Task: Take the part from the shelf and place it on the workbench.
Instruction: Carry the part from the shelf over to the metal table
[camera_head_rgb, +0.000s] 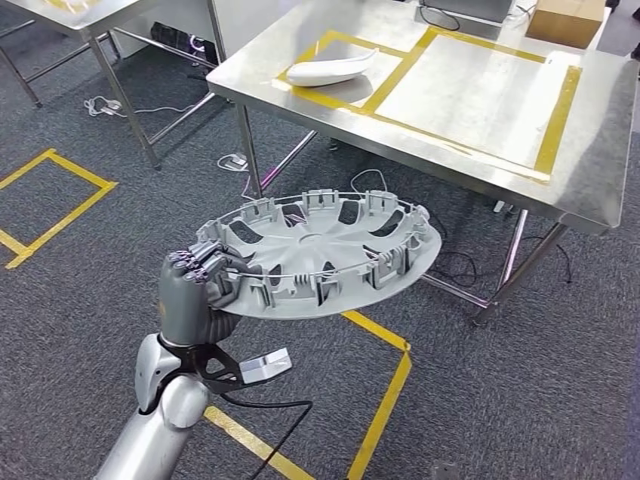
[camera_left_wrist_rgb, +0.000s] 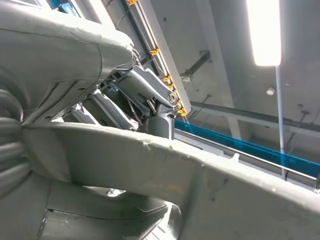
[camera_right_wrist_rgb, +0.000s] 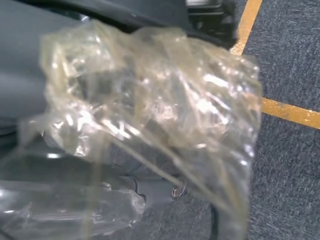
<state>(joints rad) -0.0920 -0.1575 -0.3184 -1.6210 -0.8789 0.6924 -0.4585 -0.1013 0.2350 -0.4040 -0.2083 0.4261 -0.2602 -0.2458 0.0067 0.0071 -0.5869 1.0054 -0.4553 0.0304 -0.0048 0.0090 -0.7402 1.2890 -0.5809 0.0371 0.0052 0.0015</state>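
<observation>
The part is a grey wheel cover (camera_head_rgb: 332, 250), held flat with its ribbed inner side up, above the carpet in front of the workbench (camera_head_rgb: 604, 130). My left hand (camera_head_rgb: 192, 290) grips its near-left rim, fingers curled over the edge. In the left wrist view the cover's rim (camera_left_wrist_rgb: 170, 170) runs across the picture, with the fingers (camera_left_wrist_rgb: 143, 90) clamped over it. My right hand (camera_right_wrist_rgb: 26, 85) hangs low over the floor, and crumpled clear plastic (camera_right_wrist_rgb: 151, 100) hides its fingers.
The steel workbench carries yellow-taped rectangles; a white curved part (camera_head_rgb: 332, 68) lies in the left one and a cardboard box (camera_head_rgb: 566, 20) stands at the back. Another table (camera_head_rgb: 90, 20) stands far left. Cables (camera_head_rgb: 106, 105) and yellow tape lines (camera_head_rgb: 385, 400) mark the carpet.
</observation>
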